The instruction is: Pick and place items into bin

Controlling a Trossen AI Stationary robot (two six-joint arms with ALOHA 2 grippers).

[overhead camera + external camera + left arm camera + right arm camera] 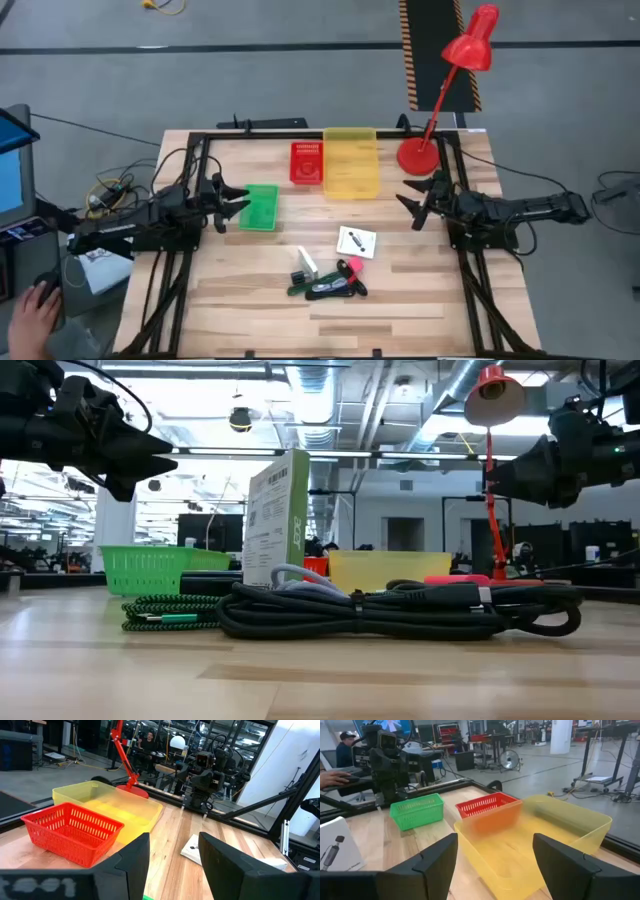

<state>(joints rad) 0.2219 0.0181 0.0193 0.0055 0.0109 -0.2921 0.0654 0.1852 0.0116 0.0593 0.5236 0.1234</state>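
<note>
The items lie in a cluster on the table's near middle: a white square packet with a black mark (357, 242), a white and green box, a pink-tipped piece (352, 267), a coiled green and black cord and a coiled black cable (335, 288) (400, 610). In the low view the white and green box (277, 525) stands upright behind the cable. My left gripper (236, 201) (172, 860) hovers open at the green bin's (260, 208) left side. My right gripper (410, 200) (495, 855) hovers open right of the yellow bin (351, 162). Both are above the table and hold nothing.
A red bin (306, 163) sits against the yellow bin's left side at the far middle. A red desk lamp (430, 150) stands at the far right corner. A black frame (300, 135) borders the table. A person's hand (30, 300) rests off the table's left edge.
</note>
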